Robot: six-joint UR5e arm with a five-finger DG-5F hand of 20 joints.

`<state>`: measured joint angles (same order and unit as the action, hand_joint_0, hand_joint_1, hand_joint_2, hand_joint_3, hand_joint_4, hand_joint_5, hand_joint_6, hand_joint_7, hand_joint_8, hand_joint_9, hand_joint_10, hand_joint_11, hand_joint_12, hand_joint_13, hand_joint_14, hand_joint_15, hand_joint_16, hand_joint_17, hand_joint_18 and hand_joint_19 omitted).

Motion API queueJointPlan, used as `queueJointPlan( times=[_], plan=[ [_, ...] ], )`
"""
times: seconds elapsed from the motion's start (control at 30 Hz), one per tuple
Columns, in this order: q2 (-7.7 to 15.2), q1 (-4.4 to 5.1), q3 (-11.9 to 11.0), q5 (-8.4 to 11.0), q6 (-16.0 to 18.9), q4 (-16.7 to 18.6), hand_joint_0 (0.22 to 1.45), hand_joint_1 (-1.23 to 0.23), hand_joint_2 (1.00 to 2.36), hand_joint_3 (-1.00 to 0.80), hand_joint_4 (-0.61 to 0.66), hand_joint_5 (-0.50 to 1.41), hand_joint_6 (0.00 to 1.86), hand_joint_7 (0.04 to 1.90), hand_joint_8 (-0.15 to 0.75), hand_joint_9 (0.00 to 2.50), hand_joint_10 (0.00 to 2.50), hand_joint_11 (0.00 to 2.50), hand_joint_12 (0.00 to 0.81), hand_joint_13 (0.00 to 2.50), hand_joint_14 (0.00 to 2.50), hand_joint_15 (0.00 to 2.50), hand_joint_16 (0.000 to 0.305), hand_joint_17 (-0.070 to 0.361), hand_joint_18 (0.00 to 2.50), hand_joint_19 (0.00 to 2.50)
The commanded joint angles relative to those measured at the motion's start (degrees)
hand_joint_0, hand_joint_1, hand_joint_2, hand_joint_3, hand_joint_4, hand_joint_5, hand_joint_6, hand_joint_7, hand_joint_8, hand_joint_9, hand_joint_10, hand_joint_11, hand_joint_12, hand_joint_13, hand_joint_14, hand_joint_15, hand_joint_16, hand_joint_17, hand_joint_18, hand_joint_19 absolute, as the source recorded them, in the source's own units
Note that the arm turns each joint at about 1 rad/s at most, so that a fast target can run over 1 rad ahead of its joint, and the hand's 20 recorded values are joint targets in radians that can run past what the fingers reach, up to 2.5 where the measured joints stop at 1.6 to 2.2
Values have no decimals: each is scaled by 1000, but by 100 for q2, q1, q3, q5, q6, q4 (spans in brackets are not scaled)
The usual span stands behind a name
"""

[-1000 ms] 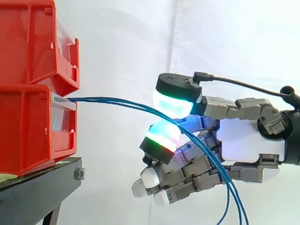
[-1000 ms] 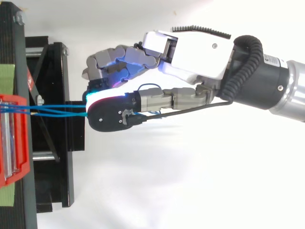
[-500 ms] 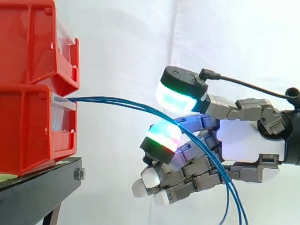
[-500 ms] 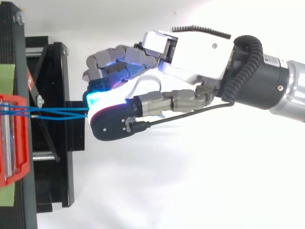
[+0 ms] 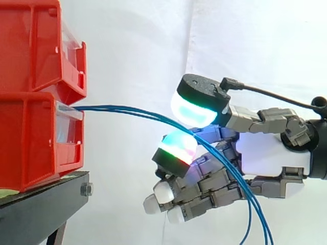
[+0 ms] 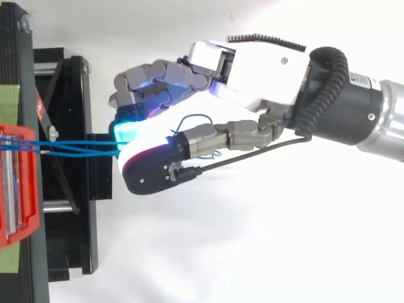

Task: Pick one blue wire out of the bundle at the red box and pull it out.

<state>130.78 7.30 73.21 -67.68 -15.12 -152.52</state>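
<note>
A: What's hidden or cut off?
B: The blue wires (image 5: 127, 111). One end goes into the lower red bin (image 5: 25, 143) behind its clear front, so can't see where they sit inside. Other way they run past the fingers, drop, and get cut off at the btm edge of the side view. Strand count is unclear, approx. 3; they cross each other btwn bin and fingertips in the top view (image 6: 76, 148). From above, the thumb pad (image 6: 148, 167) covers the gap btwn the pads. Arm is cut off at the right edge.

A: What's around it?
B: Upper red bin (image 5: 30, 46) is stacked on the lower one, both on the black stand (image 5: 36, 209), well apart from the fingertips. The wires span the gap from the bin front to the fingertips. White curtain (image 5: 138, 51) behind. Green tape (image 6: 9, 95) on the stand beside the bin, top view.

A: Hand pose?
B: Hand (image 5: 273, 153) lies approx. level, fingertips toward the bins. In the side view the thumb pad (image 5: 196, 107) is on top, glowing cyan-green, w/ a finger pad (image 5: 176, 148) just below it, green and red. The wires pass btwn the two and lie loose there as a bundle. Can't tell if one strand is split off. Other fingers are curled in underneath, and the wires lie across them in the side view. Thin blue loop (image 6: 196, 120) btwn thumb and curled fingers, top view.
</note>
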Motion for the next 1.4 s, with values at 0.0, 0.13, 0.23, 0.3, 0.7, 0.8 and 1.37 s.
queueJointPlan(
  times=[0.0, 0.13, 0.23, 0.3, 0.7, 0.8, 1.37],
  plan=[
    [0, -1, 0, 0, 0, -15, 521, -618, 1007, -411, 255, -84, 591, 1382, 294, 1006, 24, 594, 383, 510, 8, 201, 61, 137, 368, 406],
    [0, -1, 0, 0, 0, -15, 531, -607, 1009, -395, 252, -87, 608, 1343, 287, 1009, 22, 602, 379, 513, 9, 207, 60, 135, 368, 414],
    [0, -1, 0, 0, 0, 3, 524, -566, 1008, -403, 267, -83, 601, 1346, 290, 1016, 23, 596, 380, 515, 9, 213, 61, 136, 373, 415],
    [0, -1, 0, 0, 0, 3, 523, -552, 1007, -412, 271, -80, 592, 1351, 292, 1017, 23, 601, 382, 517, 9, 210, 61, 136, 375, 412],
    [0, -18, 0, 0, 0, 3, 563, -707, 1012, -335, 260, -124, 749, 1230, 293, 1010, 23, 642, 376, 539, 10, 223, 58, 131, 389, 408],
    [-9, -18, 0, 0, 0, 12, 532, -767, 1006, -423, 276, -135, 776, 1184, 293, 984, 23, 648, 379, 518, 10, 224, 60, 135, 380, 396],
    [-79, -45, 0, 0, -44, -15, 422, -590, 1000, -500, 271, -103, 678, 1228, 318, 1007, 22, 614, 430, 523, 9, 216, 70, 157, 414, 393]
  ],
)
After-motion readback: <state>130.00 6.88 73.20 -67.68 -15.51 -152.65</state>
